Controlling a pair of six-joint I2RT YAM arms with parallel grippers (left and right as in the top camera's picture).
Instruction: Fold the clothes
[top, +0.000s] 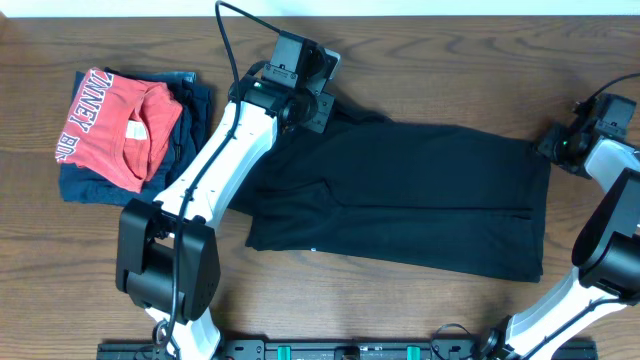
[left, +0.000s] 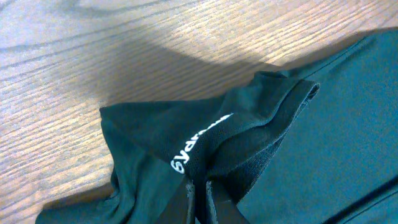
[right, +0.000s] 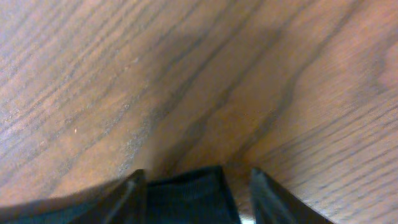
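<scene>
A brown wood-grain table (top: 420, 320) fills the overhead view. The large black short-sleeved shirt of soft fabric (top: 420, 190) lies spread across its middle and right, mostly flat, with a few long creases. At the far left sits a folded red shirt with white lettering (top: 115, 125) on top of a folded navy blue garment (top: 195, 110), well apart from the black shirt. The white left arm (top: 220, 160) reaches over to the shirt's upper left corner; the right arm (top: 610, 230) stands at its upper right corner. The left gripper (left: 200, 196) is pinched together on a raised fold of the black fabric, just below small white lettering (left: 199, 140). The right gripper (right: 196, 186) has its jaws apart, a black fabric edge lying between them.
</scene>
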